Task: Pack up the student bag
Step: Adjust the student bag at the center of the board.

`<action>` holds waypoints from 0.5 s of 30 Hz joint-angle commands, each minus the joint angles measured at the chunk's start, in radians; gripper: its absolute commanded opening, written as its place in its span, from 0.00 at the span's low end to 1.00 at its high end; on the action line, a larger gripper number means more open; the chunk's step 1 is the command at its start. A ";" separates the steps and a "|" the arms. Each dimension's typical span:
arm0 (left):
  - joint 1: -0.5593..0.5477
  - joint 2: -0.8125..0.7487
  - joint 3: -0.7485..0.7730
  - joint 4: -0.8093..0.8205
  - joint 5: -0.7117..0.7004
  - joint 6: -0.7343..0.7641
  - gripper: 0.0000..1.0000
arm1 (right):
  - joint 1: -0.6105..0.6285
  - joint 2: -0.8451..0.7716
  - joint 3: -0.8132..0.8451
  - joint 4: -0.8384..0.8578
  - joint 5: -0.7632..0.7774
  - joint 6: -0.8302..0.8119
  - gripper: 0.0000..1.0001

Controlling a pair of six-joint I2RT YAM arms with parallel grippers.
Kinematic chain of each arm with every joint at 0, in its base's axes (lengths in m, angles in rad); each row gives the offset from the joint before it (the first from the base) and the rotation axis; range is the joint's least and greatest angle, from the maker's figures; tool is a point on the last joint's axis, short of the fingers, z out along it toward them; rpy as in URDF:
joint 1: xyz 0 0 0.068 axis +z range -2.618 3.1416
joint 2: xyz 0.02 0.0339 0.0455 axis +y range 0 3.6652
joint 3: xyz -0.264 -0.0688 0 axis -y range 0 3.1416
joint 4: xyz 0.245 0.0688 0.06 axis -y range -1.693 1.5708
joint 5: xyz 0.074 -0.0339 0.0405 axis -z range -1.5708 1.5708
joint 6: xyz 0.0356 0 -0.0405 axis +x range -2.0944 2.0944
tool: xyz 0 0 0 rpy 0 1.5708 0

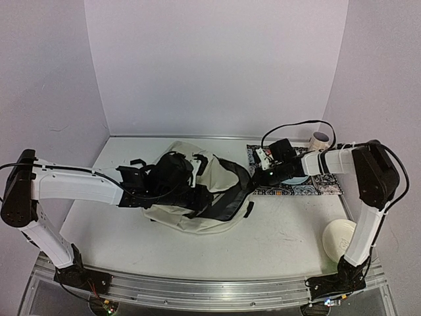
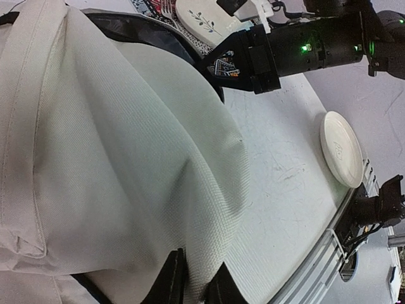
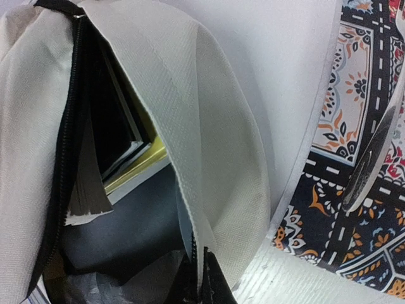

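left gripper [image 2: 197, 283]: clamped on a fold of the student bag [image 1: 184, 218], cream fabric between its fingers
right gripper [image 3: 199, 278]: pinching the zipper edge of the open mouth
student bag: lying mid-desk [image 1: 276, 230] between both arms, books [image 3: 120, 152] inside
patterned mat [image 1: 322, 187]: just right of it

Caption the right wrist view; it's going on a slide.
Right gripper pinches the open edge of the student bag, books visible inside, patterned mat alongside.

A patterned mat [image 1: 322, 186] lies near a white plate [image 1: 335, 240] and cup [image 1: 320, 140].
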 commanded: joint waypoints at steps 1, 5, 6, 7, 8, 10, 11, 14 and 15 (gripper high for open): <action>-0.014 -0.019 0.010 -0.030 0.033 0.039 0.17 | 0.075 -0.134 -0.100 -0.042 -0.023 0.053 0.00; -0.020 -0.039 -0.016 -0.076 0.025 0.058 0.24 | 0.163 -0.224 -0.183 -0.031 0.013 0.111 0.00; -0.021 -0.049 -0.021 -0.094 0.016 0.059 0.27 | 0.184 -0.242 -0.200 -0.023 0.017 0.127 0.00; -0.021 -0.059 -0.027 -0.110 0.009 0.061 0.30 | 0.210 -0.262 -0.217 -0.019 0.018 0.146 0.00; -0.021 -0.072 -0.029 -0.128 0.004 0.061 0.34 | 0.230 -0.276 -0.229 -0.017 0.020 0.158 0.00; -0.021 -0.099 -0.035 -0.154 0.001 0.064 0.44 | 0.268 -0.306 -0.250 -0.017 0.028 0.183 0.00; -0.021 -0.112 -0.036 -0.165 0.004 0.067 0.50 | 0.283 -0.322 -0.262 -0.017 0.028 0.189 0.00; -0.021 -0.167 -0.042 -0.183 -0.017 0.069 0.64 | 0.291 -0.369 -0.280 -0.033 0.026 0.180 0.01; -0.021 -0.187 -0.042 -0.188 -0.028 0.067 0.67 | 0.291 -0.388 -0.276 -0.044 0.046 0.162 0.05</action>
